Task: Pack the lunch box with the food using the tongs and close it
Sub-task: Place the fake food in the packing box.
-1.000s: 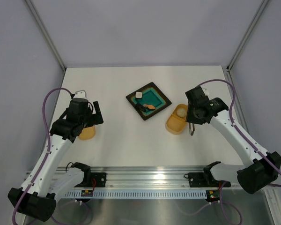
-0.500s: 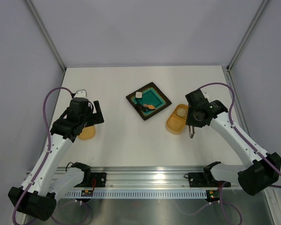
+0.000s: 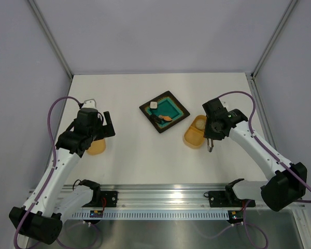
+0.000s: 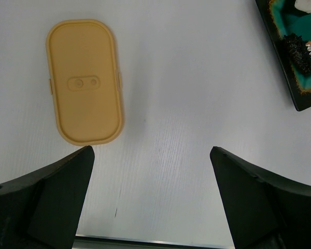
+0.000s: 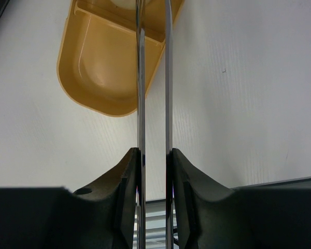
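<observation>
Silver metal is what the right gripper (image 5: 154, 155) is pinching: its two black fingers are squeezing the long thin silver tongs (image 5: 140, 78) from both sides, so the slim arms are running nearly parallel with a narrow gap. The tips are going out of the wrist view, so I can't tell if they're carrying anything.

The tongs are hanging over the small yellow-orange oval plastic lunch box (image 5: 106, 72), which is sitting toward the right edge of the worktop, just beside the square dark-rimmed teal plate (image 3: 173, 107). A beige ball (image 3: 200, 123) is lying in the far compartment and the near one is looking bare.

On the plate, a white cube (image 3: 153, 105), an orange slice (image 3: 167, 118) and a dark piece (image 3: 158, 117) are waiting.

Over by the left edge, the left gripper (image 4: 151, 150) is hovering with its fingers spread wide and holding nothing, right above the matching flat yellow-orange lid (image 4: 84, 81).

My read: packing is underway, with three pieces to go. The next move is probably keeping the tips over the lunch box and easing the squeeze so the arms spread.
</observation>
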`<control>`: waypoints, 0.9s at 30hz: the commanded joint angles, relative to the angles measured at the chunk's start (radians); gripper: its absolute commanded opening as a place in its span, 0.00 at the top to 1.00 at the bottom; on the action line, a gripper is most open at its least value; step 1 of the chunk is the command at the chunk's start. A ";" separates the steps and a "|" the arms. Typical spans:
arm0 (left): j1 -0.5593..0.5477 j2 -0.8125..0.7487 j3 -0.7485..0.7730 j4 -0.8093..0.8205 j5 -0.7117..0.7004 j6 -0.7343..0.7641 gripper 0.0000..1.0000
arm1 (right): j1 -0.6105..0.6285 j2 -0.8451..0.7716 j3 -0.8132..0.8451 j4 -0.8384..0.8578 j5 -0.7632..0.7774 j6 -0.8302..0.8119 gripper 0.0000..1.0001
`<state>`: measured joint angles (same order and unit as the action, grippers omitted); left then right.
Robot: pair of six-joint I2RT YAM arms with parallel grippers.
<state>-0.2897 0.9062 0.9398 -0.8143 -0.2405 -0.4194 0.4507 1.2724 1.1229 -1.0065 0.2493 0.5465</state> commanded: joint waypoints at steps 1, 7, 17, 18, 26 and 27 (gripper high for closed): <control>-0.002 -0.009 0.002 0.037 0.006 -0.005 0.01 | -0.004 -0.010 0.003 0.031 0.015 -0.003 0.69; -0.002 -0.009 0.001 0.037 0.007 -0.004 0.01 | -0.004 -0.018 0.014 0.020 0.019 0.000 0.64; -0.002 -0.015 -0.006 0.037 0.007 -0.004 0.01 | -0.004 -0.018 0.021 0.013 0.027 0.000 0.61; -0.002 -0.015 -0.004 0.035 0.006 -0.004 0.01 | -0.003 -0.018 0.023 0.011 0.027 -0.002 0.60; 0.000 -0.018 -0.004 0.035 0.004 -0.001 0.01 | -0.004 -0.016 0.034 0.008 0.028 0.000 0.57; -0.002 -0.018 -0.006 0.035 0.004 -0.002 0.01 | -0.004 -0.016 0.032 0.008 0.030 0.000 0.57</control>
<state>-0.2897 0.9047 0.9398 -0.8143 -0.2405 -0.4194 0.4507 1.2724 1.1233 -1.0077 0.2508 0.5468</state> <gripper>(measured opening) 0.988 0.434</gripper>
